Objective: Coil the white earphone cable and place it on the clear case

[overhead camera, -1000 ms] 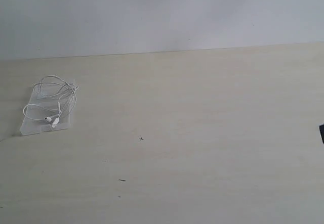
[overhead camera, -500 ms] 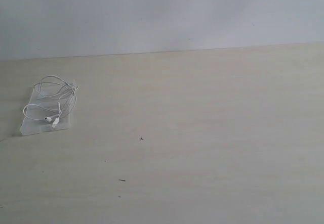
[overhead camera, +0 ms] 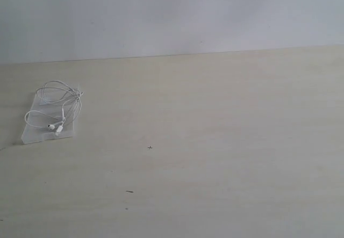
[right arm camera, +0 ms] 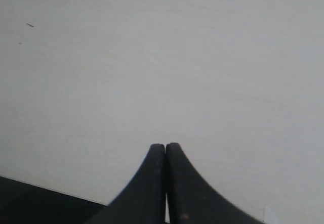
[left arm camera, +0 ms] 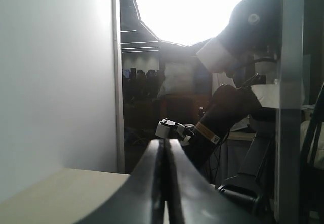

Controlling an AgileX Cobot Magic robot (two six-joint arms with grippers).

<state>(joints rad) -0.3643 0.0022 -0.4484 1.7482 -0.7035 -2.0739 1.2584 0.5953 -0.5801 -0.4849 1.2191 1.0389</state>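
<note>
Coiled white earphone cable (overhead camera: 62, 113) sits on clear case (overhead camera: 37, 135), L side of worktop (overhead camera: 215, 141) in ext. view. L pincer (left arm camera: 166, 142): tips pressed together. R pincer (right arm camera: 165, 145): tips together too, above plain worktop.

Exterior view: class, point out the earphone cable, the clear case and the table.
earphone cable (overhead camera: 51, 125), exterior view, on one earbud.
clear case (overhead camera: 36, 135), exterior view, bare near corner.
table (overhead camera: 215, 141), exterior view, bare middle of its top.
</note>
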